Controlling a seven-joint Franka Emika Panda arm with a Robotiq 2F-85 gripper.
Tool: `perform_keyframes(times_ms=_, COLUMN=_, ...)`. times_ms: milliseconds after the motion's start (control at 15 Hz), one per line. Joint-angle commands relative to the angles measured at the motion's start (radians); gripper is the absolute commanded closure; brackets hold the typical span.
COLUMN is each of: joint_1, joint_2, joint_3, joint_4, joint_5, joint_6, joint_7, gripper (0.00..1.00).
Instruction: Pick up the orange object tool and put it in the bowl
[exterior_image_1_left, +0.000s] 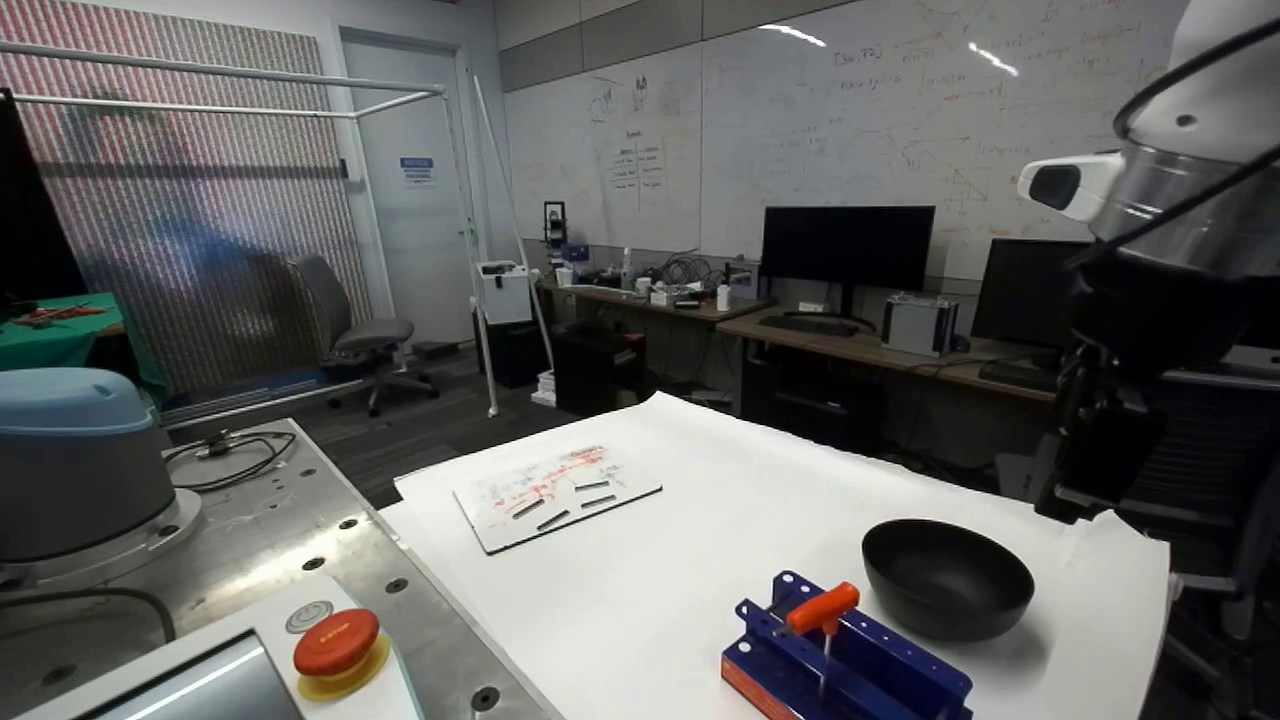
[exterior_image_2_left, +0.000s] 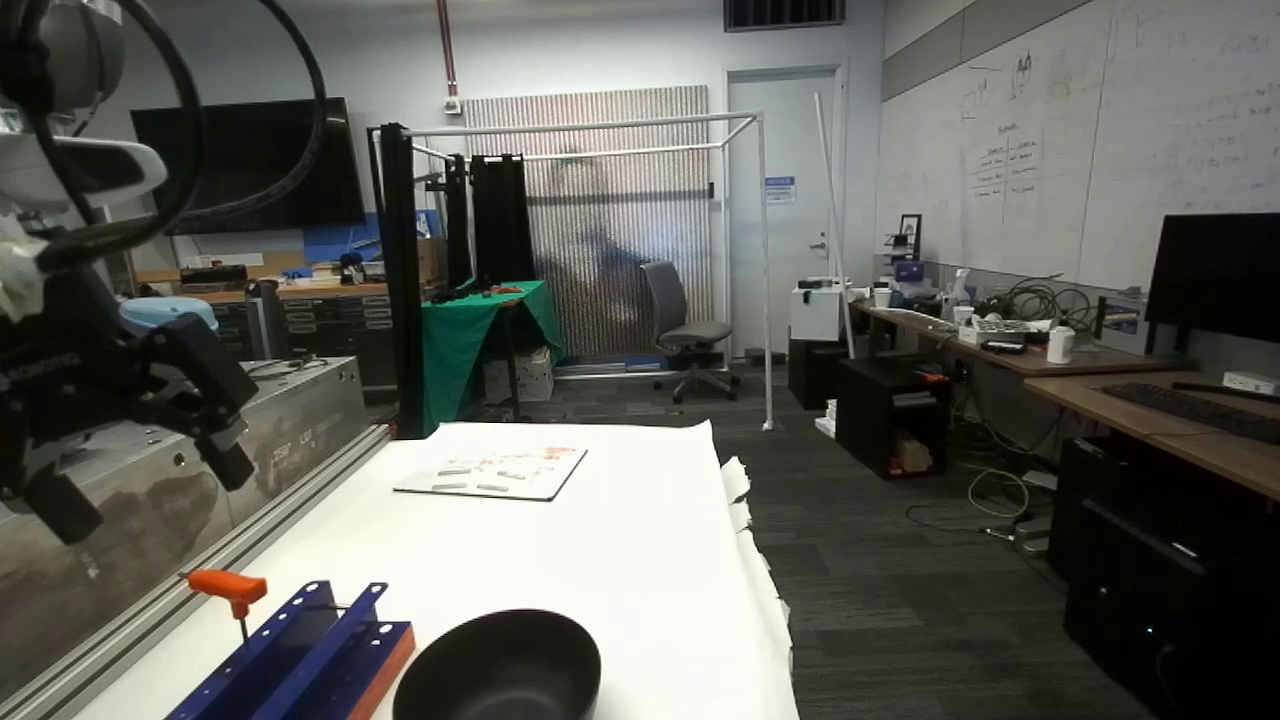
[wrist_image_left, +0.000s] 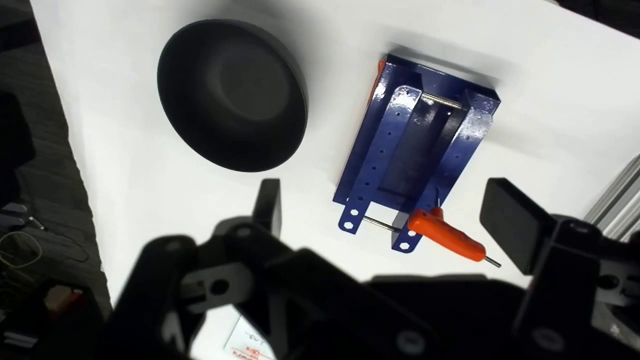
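presently, the black two-finger gripper (exterior_image_2_left: 145, 484) hangs above the white-covered worktop (exterior_image_2_left: 650, 560), fingers spread wide, nothing held. the orange-red, t-handled plastic tool (wrist_image_left: 447, 236) stands upright near one end of the glossy blue two-railed rack (wrist_image_left: 382, 150), its thin metal shaft apparently seated in a rail hole. the round matte-black bowl (wrist_image_left: 225, 147) sits beside the rack, not touching it, nothing inside.

risks: a lift out of line with the shaft would probably bind it in the hole and drag the rack. too deep a descent would likely land a finger on the rail beneath the handle. a grip at one end could let the tool swivel, so that the shaft catches the bowl's rim.

condition of the tool: handle rounded, crosswise to the shaft; a short bare metal stub protrudes from one end. full shaft length cannot be told.
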Motion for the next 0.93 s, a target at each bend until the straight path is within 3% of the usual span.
perform_keyframes(times_ms=0, joint_1=0.021, joint_2=0.157, joint_3=-0.008, joint_4=0.193, joint_5=-0.044, joint_6=-0.117, joint_7=-0.045, gripper=0.00)
perform_keyframes(times_ms=133, joint_1=0.026, joint_2=0.241, joint_3=-0.009, joint_4=0.277, joint_5=-0.064, joint_6=-0.136, joint_7=-0.060, gripper=0.00)
perform_keyframes(times_ms=467, joint_1=0.050, joint_2=0.467, joint_3=-0.018, joint_4=0.416, joint_5=-0.103, joint_6=-0.042, joint_7=-0.104, gripper=0.00)
perform_keyframes(times_ms=867, joint_1=0.080, joint_2=0.700, joint_3=-0.052, joint_4=0.507, joint_5=-0.144, joint_6=-0.040, joint_7=-0.309, gripper=0.00)
